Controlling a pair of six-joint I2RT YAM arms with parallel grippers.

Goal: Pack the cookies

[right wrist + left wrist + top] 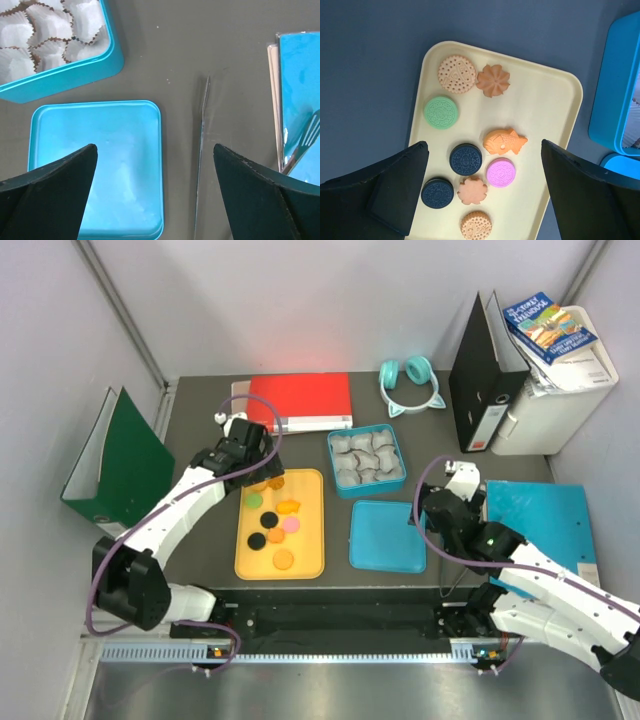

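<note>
Several cookies lie on a yellow tray (pixel 310 562). In the left wrist view they are a tan disc (pixel 456 74), an orange flower (pixel 493 80), a green disc (pixel 441 112), an orange fish (pixel 504 141), two black discs (pixel 465 159), a pink disc (pixel 500 172) and two more tan ones. My left gripper (pixel 484 146) hangs open and empty above the tray (pixel 555 100), over its far end (pixel 264 476). A blue tin (pixel 333 445) holds white paper cups (pixel 45 30). Its blue lid (pixel 95 165) lies beside it. My right gripper (pixel 154 147) is open and empty over the lid's right edge.
A red folder (pixel 300 400) lies behind the tray. A green binder (pixel 115 465) stands at the left. Teal headphones (pixel 410 385), a black binder (pixel 480 390) and a white box with a book (pixel 548 328) are at the back right. A blue folder (pixel 545 520) lies right.
</note>
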